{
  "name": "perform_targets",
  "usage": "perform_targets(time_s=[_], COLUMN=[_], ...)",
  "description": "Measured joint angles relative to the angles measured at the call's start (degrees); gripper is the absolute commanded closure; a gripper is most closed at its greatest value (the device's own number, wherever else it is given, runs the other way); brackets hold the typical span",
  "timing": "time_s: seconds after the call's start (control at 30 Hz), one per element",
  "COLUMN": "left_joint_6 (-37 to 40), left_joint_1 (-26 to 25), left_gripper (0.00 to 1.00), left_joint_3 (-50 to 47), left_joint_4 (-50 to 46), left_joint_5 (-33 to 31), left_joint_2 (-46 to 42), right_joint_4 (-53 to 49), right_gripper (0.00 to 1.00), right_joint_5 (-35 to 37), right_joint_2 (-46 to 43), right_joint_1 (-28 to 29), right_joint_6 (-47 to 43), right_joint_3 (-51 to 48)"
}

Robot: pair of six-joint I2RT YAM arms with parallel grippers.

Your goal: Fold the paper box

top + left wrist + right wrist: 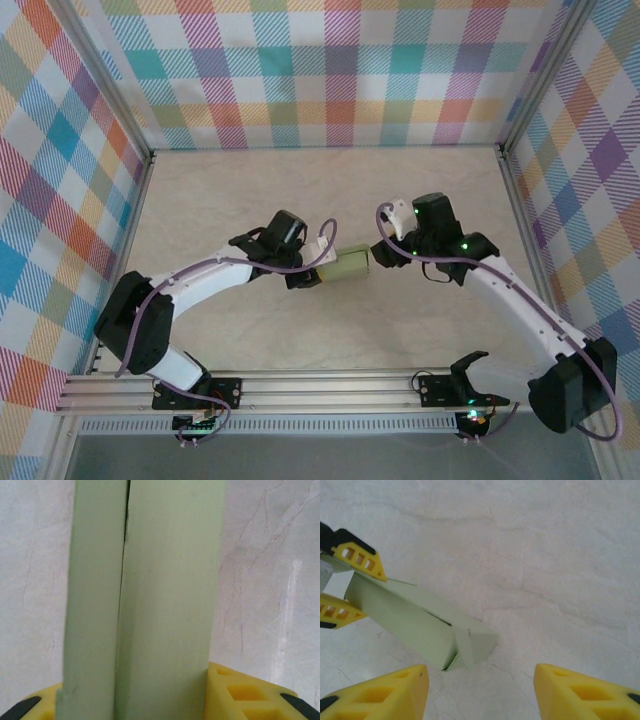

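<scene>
Paper box (350,266) pinched at one end by L gripper (318,273), over table (250,190); R gripper (481,677) spread wide, just beside box's other end.

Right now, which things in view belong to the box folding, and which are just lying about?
Job: paper box, held at one end by the left gripper; right gripper, open, near its free end.
Just surroundings: table, checked walls, metal rail at the arm bases.
</scene>
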Motion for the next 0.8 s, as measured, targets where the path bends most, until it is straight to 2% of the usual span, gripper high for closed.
perform_targets(time_s=[0.1, 0.33, 0.53, 0.73, 0.8], left_joint_6=[0.68, 1.22, 1.95, 2.29, 2.38], left_joint_1=[0.04, 0.04, 0.04, 0.04, 0.04], left_gripper=[0.60, 0.62, 0.62, 0.62, 0.62], left_joint_3=[1.57, 3.23, 4.44, 5.33, 5.40], left_joint_4=[-1.07, -2.71, -3.96, -5.01, -5.05], left_joint_5=[0.50, 0.83, 1.07, 1.14, 1.18], left_joint_2=[1.38, 2.51, 3.32, 3.87, 3.96], right_joint_4=[-2.23, -6.60, -8.07, -8.35, -8.37], right_gripper=[0.56, 0.58, 0.62, 0.75, 0.76], right_joint_5=[-1.77, -3.85, -4.44, -4.57, -4.59], right_joint_2=[2.75, 7.78, 10.47, 12.90, 13.60], right_joint_1=[0.00, 0.00, 0.00, 0.00, 0.00], right_joint_6=[-1.49, -3.78, -5.57, -6.75, -7.32], right_joint_3=[2.95, 8.02, 8.61, 8.61, 8.61])
